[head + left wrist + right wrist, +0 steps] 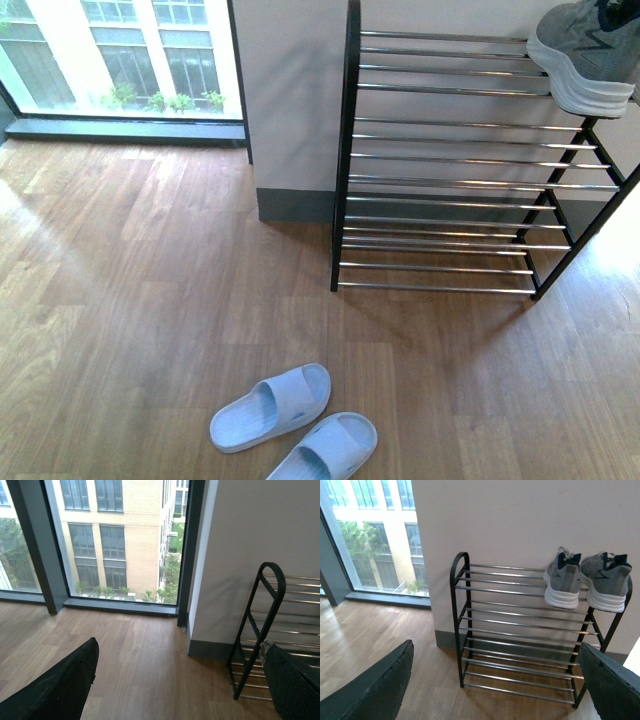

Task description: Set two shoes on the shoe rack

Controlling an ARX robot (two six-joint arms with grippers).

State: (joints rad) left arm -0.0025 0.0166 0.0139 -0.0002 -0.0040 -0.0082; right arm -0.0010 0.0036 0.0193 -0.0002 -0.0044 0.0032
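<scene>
Right wrist view shows both grey sneakers (562, 577) atop the rack (520, 623), three-o'clock end; front view shows one, plus blue slides (272, 405) at six o'clock. Spread and empty: left gripper (180, 645), right gripper (496, 644).

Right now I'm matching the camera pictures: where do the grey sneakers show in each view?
Front view: one grey sneaker at the top right corner, on the shoe rack.
Left wrist view: not in it.
Right wrist view: both grey sneakers side by side atop the rack, at the end away from the window.
Shared landmark: the rack's black arched side frame nearest the window.
</scene>
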